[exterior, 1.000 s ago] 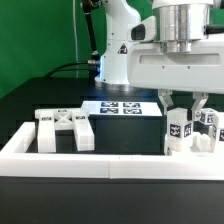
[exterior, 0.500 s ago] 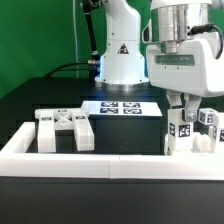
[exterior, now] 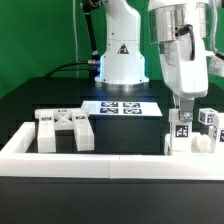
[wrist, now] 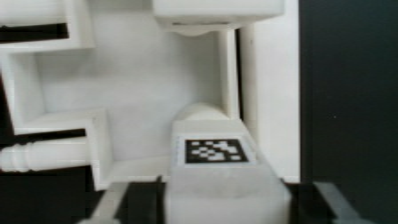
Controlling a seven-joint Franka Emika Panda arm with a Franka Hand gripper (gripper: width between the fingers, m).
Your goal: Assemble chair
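Note:
Several small white chair parts [exterior: 195, 135] with square tags stand clustered at the exterior view's right, against the barrier wall. The X-braced back panel [exterior: 64, 129] lies flat at the exterior view's left. My gripper [exterior: 183, 116] is low over the nearest upright tagged part [exterior: 182, 133]. In the wrist view, this tagged part [wrist: 217, 150] stands between my fingers [wrist: 132, 200], and the gripper [wrist: 238, 205] is closed on it. Other white chair parts [wrist: 125, 90] lie beyond it.
The long low white barrier wall [exterior: 90, 160] runs along the front of the table. The marker board [exterior: 121, 108] lies flat behind the parts. The robot base [exterior: 120, 60] stands at the back. A green curtain hangs behind it.
My gripper has turned about its vertical axis over the tagged part. The part has turned in place with it.

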